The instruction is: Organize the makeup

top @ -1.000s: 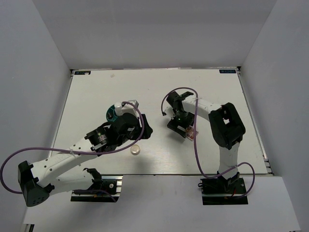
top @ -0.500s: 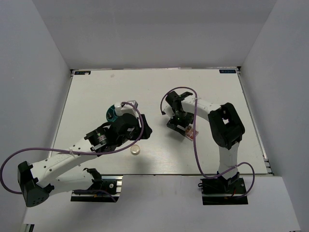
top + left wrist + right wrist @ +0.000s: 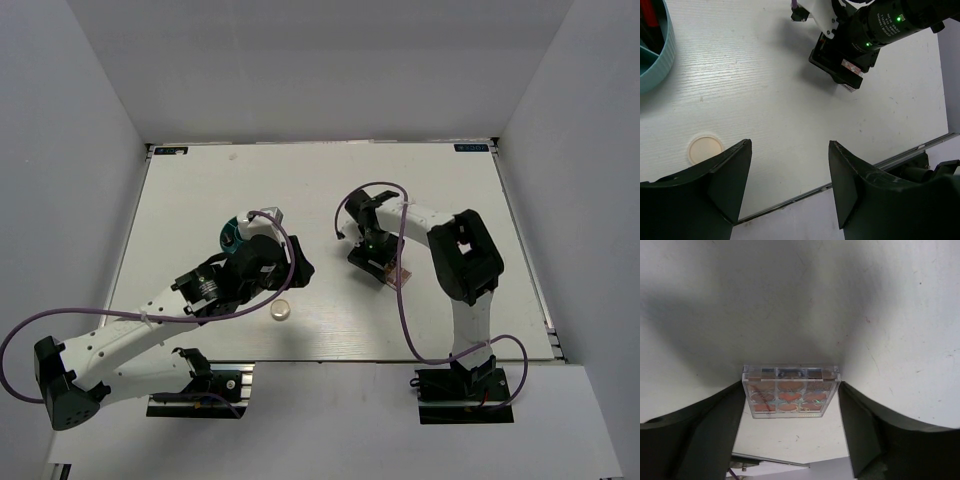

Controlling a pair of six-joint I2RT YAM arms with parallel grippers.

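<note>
Left claw [image 3: 790,146] open above worktop [image 3: 765,90]. Compact [image 3: 705,149] lies just beside one finger. Tub [image 3: 662,60] at top-left edge, well apart.

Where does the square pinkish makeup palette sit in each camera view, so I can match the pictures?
Top external: the square pinkish clear-lidded palette lies right of centre on the white table, at the tip of the right gripper.
Left wrist: upper right, a pinkish sliver under that black gripper.
Right wrist: centre, between the two fingers.
Shared landmark: the right gripper straddling it.
</note>
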